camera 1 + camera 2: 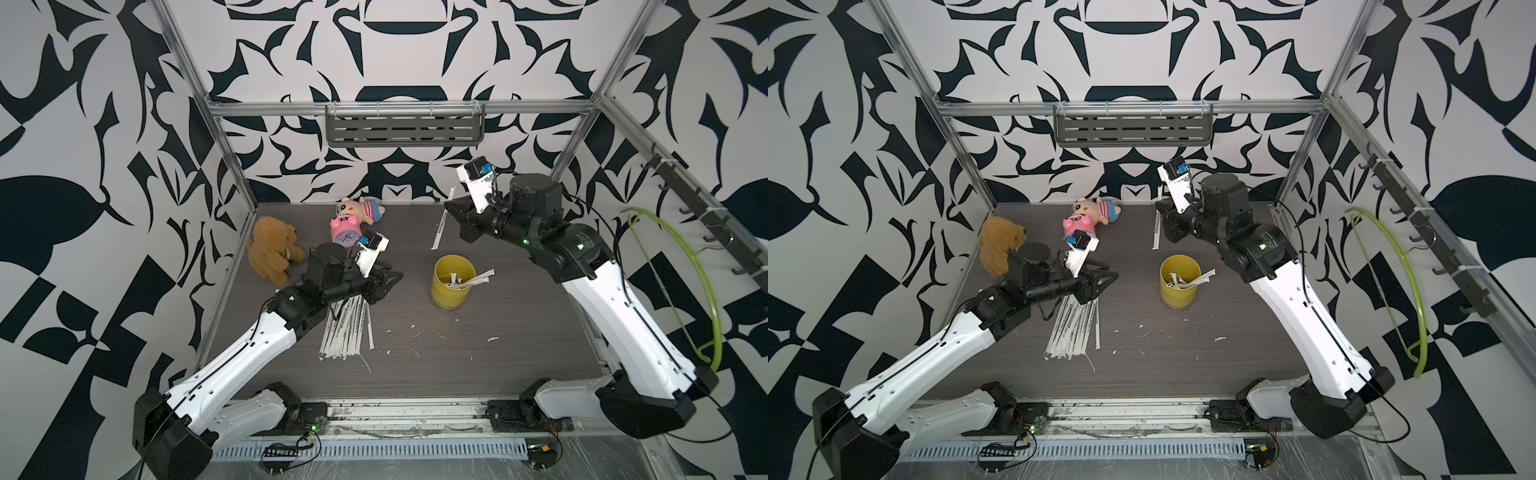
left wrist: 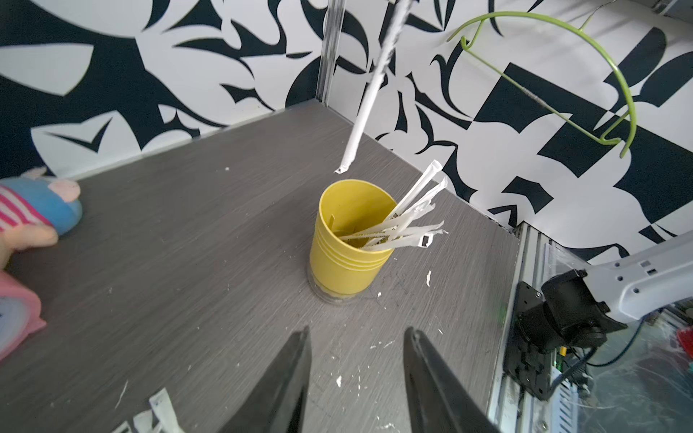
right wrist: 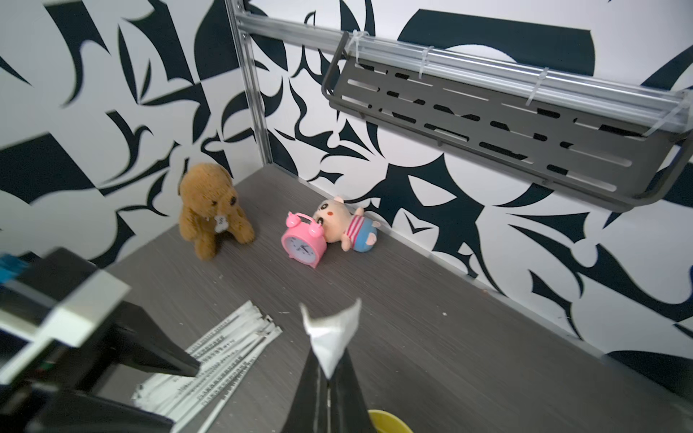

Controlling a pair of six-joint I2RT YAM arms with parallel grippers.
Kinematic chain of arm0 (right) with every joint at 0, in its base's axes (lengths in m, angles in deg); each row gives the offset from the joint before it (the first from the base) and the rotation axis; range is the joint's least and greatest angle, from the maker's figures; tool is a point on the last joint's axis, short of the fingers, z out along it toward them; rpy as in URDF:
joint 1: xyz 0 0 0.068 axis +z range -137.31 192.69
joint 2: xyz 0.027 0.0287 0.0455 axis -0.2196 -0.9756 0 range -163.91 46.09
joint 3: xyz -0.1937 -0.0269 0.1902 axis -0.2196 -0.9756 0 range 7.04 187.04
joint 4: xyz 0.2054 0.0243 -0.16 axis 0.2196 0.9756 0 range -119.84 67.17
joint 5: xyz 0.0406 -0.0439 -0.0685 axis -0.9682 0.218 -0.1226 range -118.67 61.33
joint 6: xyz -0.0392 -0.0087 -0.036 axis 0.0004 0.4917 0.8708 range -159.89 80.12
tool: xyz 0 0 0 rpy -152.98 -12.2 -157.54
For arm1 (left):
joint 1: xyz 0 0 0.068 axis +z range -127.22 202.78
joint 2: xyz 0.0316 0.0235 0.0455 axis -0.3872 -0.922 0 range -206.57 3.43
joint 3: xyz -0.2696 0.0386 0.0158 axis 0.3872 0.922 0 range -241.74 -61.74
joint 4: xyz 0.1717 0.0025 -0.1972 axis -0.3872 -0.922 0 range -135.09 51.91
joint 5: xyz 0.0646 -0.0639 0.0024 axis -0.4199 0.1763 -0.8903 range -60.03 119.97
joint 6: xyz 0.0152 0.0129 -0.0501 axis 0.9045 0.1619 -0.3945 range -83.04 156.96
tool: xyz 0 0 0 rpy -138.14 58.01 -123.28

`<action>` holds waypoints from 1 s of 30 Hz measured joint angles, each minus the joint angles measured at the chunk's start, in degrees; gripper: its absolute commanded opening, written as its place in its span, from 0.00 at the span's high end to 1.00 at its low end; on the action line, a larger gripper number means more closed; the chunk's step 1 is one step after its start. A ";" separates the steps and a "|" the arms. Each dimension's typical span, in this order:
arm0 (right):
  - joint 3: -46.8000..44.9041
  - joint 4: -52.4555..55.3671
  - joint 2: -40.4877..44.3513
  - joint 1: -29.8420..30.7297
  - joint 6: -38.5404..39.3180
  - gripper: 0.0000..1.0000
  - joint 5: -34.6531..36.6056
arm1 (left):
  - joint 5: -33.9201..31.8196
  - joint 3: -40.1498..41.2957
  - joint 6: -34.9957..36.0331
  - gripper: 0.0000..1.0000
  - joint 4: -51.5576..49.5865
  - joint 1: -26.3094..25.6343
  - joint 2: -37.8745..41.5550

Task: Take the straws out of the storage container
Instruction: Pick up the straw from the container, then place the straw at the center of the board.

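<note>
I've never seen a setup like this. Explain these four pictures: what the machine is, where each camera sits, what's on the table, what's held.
This is a robot with two arms over a grey table, each ending in a two-fingered gripper. Two pictures look down on the whole scene; two come from cameras on the arms' wrists. The left gripper is open and empty, near a pile of wrapped straws on the table. The right gripper is shut on one straw, which hangs in the air beyond the yellow cup. A few more straws lean in the cup. At the back are a teddy bear, a pink alarm clock and a plush doll.
</note>
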 measured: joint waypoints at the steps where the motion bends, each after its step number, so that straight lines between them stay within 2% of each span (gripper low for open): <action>1: 1.31 1.03 -0.39 0.28 -2.19 0.99 -0.22 | -0.59 -0.76 -0.83 0.53 -1.62 0.00 0.00; 5: 5.57 5.81 -3.50 2.08 -11.74 1.00 -1.33 | -3.10 -2.95 -4.17 0.51 -7.65 0.00 1.25; 9: 6.27 10.71 -8.35 5.75 -18.88 1.00 -2.82 | -6.25 -3.08 -6.78 0.40 -14.62 0.00 6.10; 12: 5.92 13.22 -12.87 7.52 -23.21 1.00 -5.49 | -8.50 -3.04 -8.70 0.39 -19.02 0.00 10.12; 20: 5.84 16.09 -24.44 10.99 -31.47 1.00 -10.71 | -11.76 -1.20 -13.25 0.39 -29.03 0.00 13.07; 30: 6.49 12.28 -40.33 15.72 -38.77 1.00 -16.55 | -19.65 3.23 -15.15 0.36 -36.54 0.00 17.59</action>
